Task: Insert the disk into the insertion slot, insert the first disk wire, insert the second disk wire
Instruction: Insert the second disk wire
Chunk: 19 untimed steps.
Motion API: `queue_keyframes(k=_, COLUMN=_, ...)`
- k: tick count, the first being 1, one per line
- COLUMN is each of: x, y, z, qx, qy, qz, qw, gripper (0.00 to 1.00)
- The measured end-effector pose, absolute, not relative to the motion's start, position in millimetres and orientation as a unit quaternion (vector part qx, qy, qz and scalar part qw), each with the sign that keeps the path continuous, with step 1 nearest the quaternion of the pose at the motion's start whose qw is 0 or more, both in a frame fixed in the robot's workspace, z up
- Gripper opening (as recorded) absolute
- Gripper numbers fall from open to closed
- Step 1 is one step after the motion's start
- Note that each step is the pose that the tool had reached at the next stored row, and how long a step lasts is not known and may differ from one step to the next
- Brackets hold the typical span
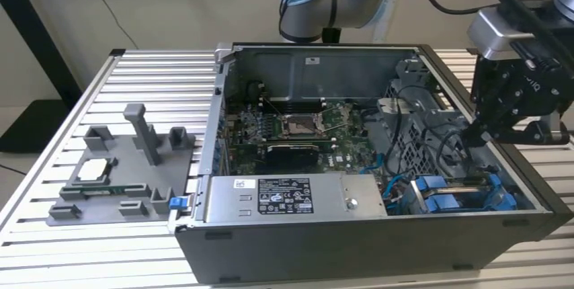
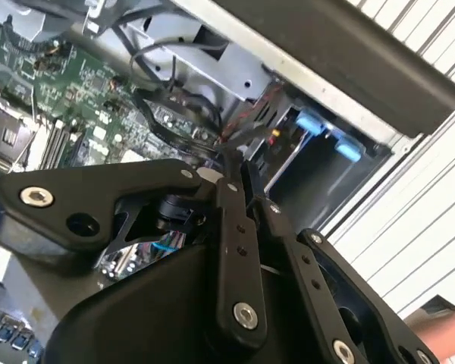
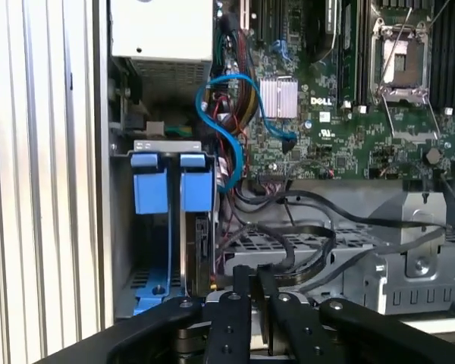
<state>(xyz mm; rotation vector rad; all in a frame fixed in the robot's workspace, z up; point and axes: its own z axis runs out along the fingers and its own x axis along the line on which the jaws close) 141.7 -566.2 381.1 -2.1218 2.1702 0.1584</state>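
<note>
My gripper [image 3: 253, 282] has its fingers pressed together, whether on a wire I cannot tell, just short of the black wires [image 3: 288, 244]; the disk [image 3: 201, 250] looks seated in the insertion slot [image 3: 167, 145] ahead and aside, so I judge wire-plugging is in hand, needing fine alignment.

The black linkage gripper [image 3: 252, 292] runs off the first wrist view's edge. The blue-tabbed grey metal drive bay [image 3: 171, 227] stands partly hidden behind it, its contents too dim to tell.
</note>
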Motion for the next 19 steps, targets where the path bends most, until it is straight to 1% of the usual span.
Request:
queue_keyframes(k=4, x=134.7, y=-566.8, z=381.2, qx=-0.698, qy=0.713, qz=0.044, qw=0.044, gripper=0.00)
queue_keyframes(k=13, x=134.6, y=-566.8, z=381.0, qx=-0.698, qy=0.713, qz=0.043, qw=0.042, gripper=0.00)
queue_keyframes(k=19, x=134.8, y=-567.3, z=377.9, qx=-0.698, qy=0.714, qz=0.050, qw=0.032, gripper=0.00)
